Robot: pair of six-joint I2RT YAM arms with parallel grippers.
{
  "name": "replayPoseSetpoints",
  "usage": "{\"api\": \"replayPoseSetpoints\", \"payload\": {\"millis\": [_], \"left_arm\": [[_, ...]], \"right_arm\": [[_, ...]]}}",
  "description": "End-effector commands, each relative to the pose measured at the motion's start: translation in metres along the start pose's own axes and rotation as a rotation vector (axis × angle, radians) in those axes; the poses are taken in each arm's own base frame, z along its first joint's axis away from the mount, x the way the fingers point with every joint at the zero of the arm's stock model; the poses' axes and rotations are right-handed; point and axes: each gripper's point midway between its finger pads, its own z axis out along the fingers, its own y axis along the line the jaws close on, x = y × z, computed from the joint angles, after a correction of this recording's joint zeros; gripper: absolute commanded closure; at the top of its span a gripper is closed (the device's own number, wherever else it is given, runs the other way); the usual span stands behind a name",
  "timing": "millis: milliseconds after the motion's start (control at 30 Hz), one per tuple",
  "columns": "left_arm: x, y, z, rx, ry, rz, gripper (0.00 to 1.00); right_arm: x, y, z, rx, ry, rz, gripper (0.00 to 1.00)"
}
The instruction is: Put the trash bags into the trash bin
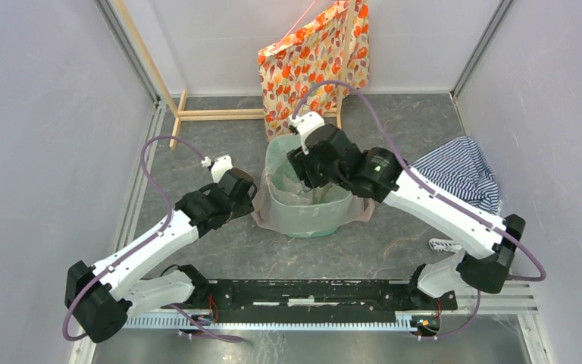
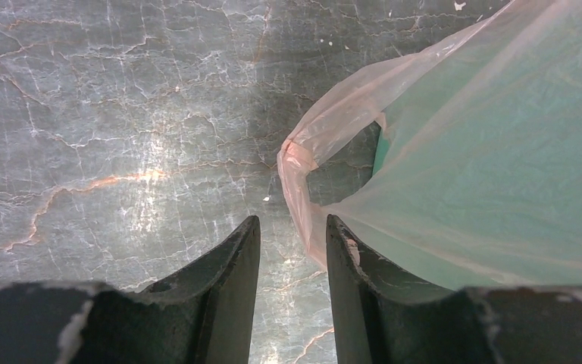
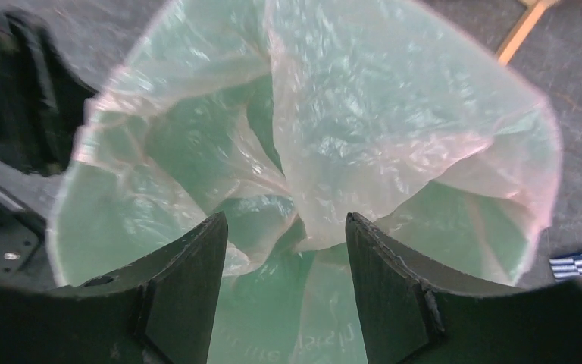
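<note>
The mint-green trash bin [image 1: 312, 221] stands mid-floor, lined with a thin pinkish see-through trash bag [image 1: 267, 217] whose edge drapes over the rim. My right gripper [image 1: 303, 168] hangs over the bin's mouth. In the right wrist view it [image 3: 286, 220] is open, looking down into the bag [image 3: 364, 114], with a loose crumpled fold just beyond its tips. My left gripper [image 1: 247, 194] sits at the bin's left side. In the left wrist view it [image 2: 292, 224] is open with floor and an edge of the bag between its fingers. The bag's handle loop [image 2: 301, 171] lies just ahead of the right finger.
An orange floral bag [image 1: 314, 61] hangs on a wooden frame [image 1: 220, 115] behind the bin. A blue-and-white striped cloth [image 1: 462, 171] lies at the right, with a small white item [image 1: 443, 245] near the right arm's base. Grey walls close in on both sides.
</note>
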Motion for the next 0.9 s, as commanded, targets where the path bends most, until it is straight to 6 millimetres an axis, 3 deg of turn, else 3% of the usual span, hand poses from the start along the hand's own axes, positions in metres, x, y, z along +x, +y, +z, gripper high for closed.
{"api": "replayPoseSetpoints", "payload": {"millis": [0,167,300,867], "left_arm": [[-0.020,-0.001,-0.011,0.007,-0.061,0.012,0.56],[-0.022,-0.004,-0.011,0.015,-0.068,0.016,0.55],[-0.021,-0.007,-0.008,0.023,-0.063,0.016,0.55],[-0.012,-0.020,0.005,0.070,-0.036,0.042,0.56]], "right_arm": [[0.026,-0.009,0.023,0.093,0.040,0.000,0.34],[0.062,-0.010,0.050,0.117,0.105,-0.022,0.26],[0.076,-0.008,0.067,0.121,0.133,-0.037,0.21],[0.135,-0.016,0.113,0.109,0.270,-0.047,0.21]]}}
